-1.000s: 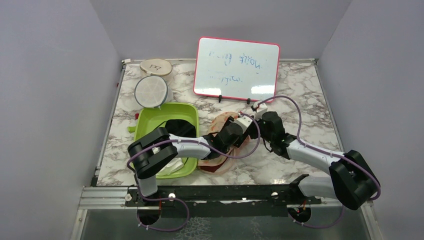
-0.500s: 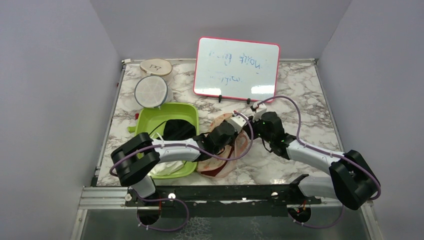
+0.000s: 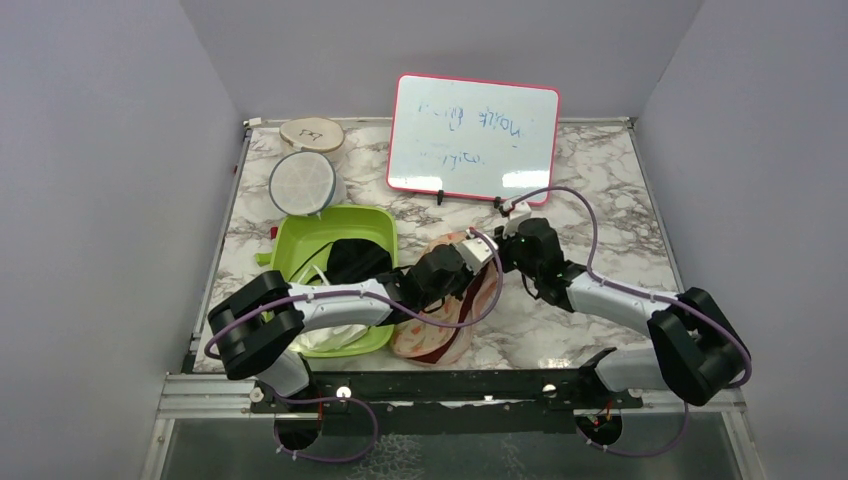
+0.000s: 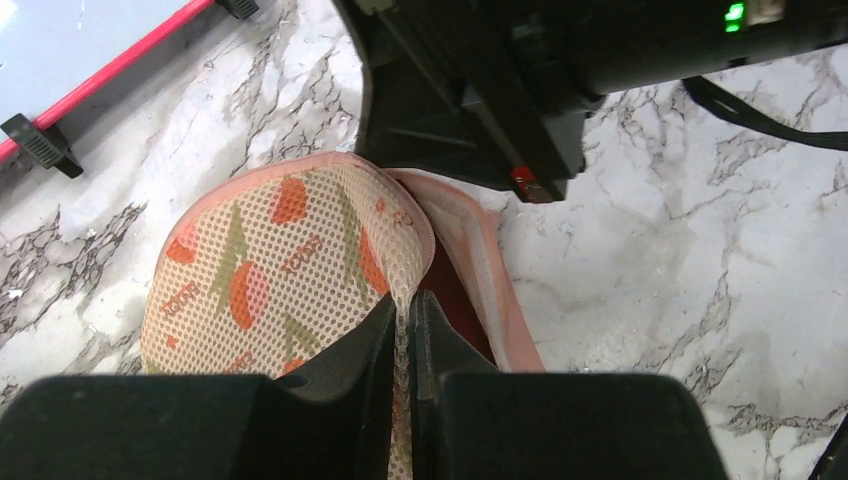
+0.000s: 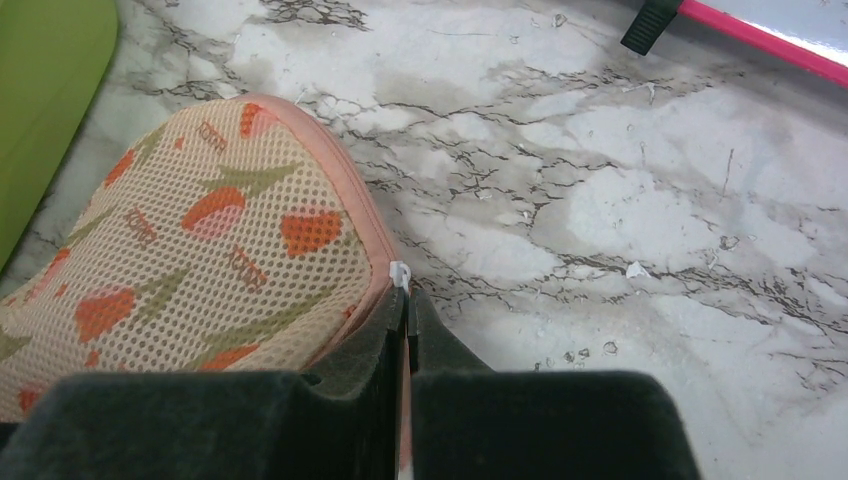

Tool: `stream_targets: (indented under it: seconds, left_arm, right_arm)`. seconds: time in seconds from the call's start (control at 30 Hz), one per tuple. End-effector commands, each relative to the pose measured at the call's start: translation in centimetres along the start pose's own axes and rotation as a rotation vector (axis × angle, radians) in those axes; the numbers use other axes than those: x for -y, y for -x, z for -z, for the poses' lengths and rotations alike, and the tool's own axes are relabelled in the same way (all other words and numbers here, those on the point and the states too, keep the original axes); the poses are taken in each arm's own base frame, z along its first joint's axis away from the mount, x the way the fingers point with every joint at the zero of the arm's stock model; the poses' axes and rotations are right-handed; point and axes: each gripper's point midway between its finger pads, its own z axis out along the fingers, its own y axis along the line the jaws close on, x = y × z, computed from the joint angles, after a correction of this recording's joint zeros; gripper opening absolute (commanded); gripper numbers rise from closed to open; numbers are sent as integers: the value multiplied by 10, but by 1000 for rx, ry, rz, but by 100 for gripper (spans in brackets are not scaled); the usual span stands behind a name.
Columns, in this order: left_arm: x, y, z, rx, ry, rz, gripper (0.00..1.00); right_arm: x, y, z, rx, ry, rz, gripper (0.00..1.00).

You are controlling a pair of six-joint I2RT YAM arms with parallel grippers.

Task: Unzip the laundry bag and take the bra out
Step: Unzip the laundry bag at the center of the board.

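- Top view: the left gripper [image 3: 468, 262] and right gripper [image 3: 505, 250] meet over the far end of the laundry bag [image 3: 447, 318]. The bag runs from their tips back towards the arm bases. The green tub [image 3: 375, 222] lies just to the left gripper's left, and the whiteboard [image 3: 472, 135] stands beyond both grippers. This view does not show how the jaws stand.
- Left wrist view: the left gripper [image 4: 402, 308] is pinched together on a fold of the laundry bag's [image 4: 262, 272] printed mesh top layer, holding it up off the layer below. Just right of the fingertips the seam gapes, and the dark maroon of the bra [image 4: 452, 298] shows inside the opening. The right gripper's black body hangs close ahead.
- Right wrist view: the right gripper [image 5: 408, 300] is clamped on the bag's pink rim, where a small white tab [image 5: 400, 270] sticks out at the fingertips. This is probably the zip pull. The rest of the bag [image 5: 190, 265] spreads to the left of the fingers.
- Progress, as I judge it: the zip is at least partly open at this end. How far it runs open is hidden under the arms. The bra is still inside, so widening the opening and drawing it out remain.
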Motion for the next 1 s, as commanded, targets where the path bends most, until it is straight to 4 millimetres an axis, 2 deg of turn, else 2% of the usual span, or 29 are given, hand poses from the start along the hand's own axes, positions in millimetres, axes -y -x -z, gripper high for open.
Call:
stream_targets:
  seconds: [0.0,0.17,0.43,0.57,0.73,0.83,0.97]
  left_arm:
    - [17,19,8,49,-99,-22,0]
    - [17,25,3,52,-96,-26,0]
    - [16,32,-5,45,-85,-19,0]
    - [17,42,-8,56,-99,-11,0]
    - [5,45,-10,33,-73,33,0]
    - [2,37,-11,7,-78,49,0]
    - [11,20,-16,-37,-121,56,2]
  right_arm:
    - [14,21,-14,69,-62,-7,1]
    - [34,21,-22,84,-116,-98,1]
    - [69,14,-6,104,-213,-223,1]
    - [73,11,2,99,-231,-249,1]
    - [73,11,13,90,-241,-262,1]
    - [70,11,21,97,-228,-264,1]
    - [58,16,29,121,-160,-258,1]
